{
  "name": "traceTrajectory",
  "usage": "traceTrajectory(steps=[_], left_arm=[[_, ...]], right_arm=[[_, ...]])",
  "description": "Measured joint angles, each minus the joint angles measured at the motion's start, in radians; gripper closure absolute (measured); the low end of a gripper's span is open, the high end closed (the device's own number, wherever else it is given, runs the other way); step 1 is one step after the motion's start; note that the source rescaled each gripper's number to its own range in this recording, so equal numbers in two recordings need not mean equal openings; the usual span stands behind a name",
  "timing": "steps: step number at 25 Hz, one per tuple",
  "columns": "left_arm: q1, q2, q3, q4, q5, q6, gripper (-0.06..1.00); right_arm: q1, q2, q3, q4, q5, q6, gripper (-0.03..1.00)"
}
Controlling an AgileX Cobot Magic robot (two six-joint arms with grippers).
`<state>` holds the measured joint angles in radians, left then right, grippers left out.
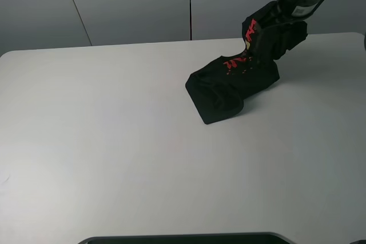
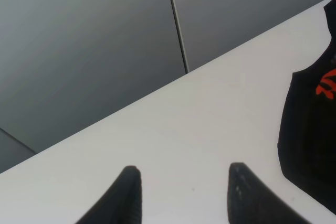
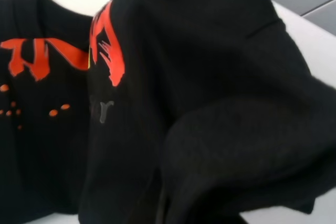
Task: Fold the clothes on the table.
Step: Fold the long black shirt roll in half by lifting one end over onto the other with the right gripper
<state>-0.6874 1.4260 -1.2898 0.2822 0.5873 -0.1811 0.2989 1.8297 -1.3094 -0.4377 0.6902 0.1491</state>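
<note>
From the high camera, the black shirt [image 1: 231,87] sits in the upper right of the frame. Its lower part lies crumpled on the white tabletop [image 1: 114,141], and its upper part is pulled up to the right pincer [image 1: 281,26], which is clamped on the cloth.

In the left wrist view, the left pincer [image 2: 184,195] is at the bottom edge, fingers apart over the tabletop. The shirt shows at the right edge.

The right wrist view is filled with bunched black cloth and red print [image 3: 105,40]; the fingers are hidden.
</note>
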Motion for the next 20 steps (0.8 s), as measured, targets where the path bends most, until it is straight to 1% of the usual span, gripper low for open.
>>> traceTrajectory(steps=[3, 4, 6, 9, 15, 17, 18, 20], left_arm=[[0.0, 0.0, 0.0, -0.006, 0.002, 0.0, 0.44], [0.0, 0.0, 0.0, -0.008, 0.002, 0.0, 0.44], [0.0, 0.0, 0.0, -0.009, 0.002, 0.0, 0.44], [0.0, 0.0, 0.0, -0.01, 0.002, 0.0, 0.44], [0.0, 0.0, 0.0, -0.013, 0.005, 0.0, 0.44], [0.0, 0.0, 0.0, -0.013, 0.005, 0.0, 0.44], [0.0, 0.0, 0.0, -0.013, 0.005, 0.0, 0.44], [0.0, 0.0, 0.0, -0.013, 0.005, 0.0, 0.44]], right_arm=[[0.0, 0.0, 0.0, 0.004, -0.016, 0.008, 0.89], [0.0, 0.0, 0.0, 0.026, -0.016, -0.002, 0.89], [0.0, 0.005, 0.0, 0.121, -0.013, -0.073, 0.89], [0.0, 0.04, 0.0, 0.327, -0.013, -0.219, 0.89], [0.0, 0.177, 0.007, 0.579, 0.006, -0.392, 0.89], [0.0, 0.213, 0.008, 0.673, 0.019, -0.476, 0.89], [0.0, 0.228, 0.008, 0.725, 0.023, -0.523, 0.89], [0.0, 0.239, 0.008, 0.828, 0.037, -0.62, 0.82]])
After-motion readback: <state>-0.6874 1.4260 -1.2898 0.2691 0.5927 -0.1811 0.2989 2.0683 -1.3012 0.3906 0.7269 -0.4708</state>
